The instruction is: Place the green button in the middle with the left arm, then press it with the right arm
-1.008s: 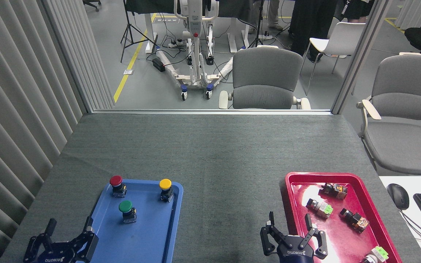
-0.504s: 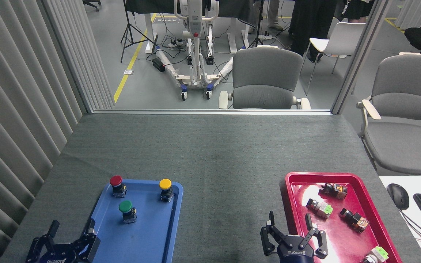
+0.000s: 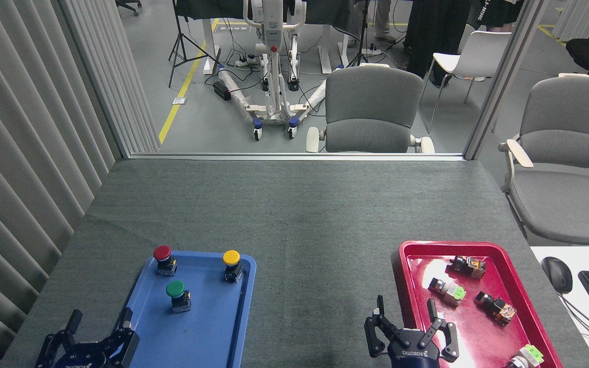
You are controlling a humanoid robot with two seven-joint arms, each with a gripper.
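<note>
The green button stands upright on the blue tray, about 7 o'clock from the table's bare middle; the red button is at its 11, the yellow button at its 2, both apart from it. The left gripper hovers at the button's 8 o'clock, fingers spread wide and empty; the right gripper waits wide and empty at the red tray edge. The pick is not begun. I judge the best approach is from above, closing on the black base below the cap, lifting straight, then carrying toward 3 o'clock, clear of the yellow button.
</note>
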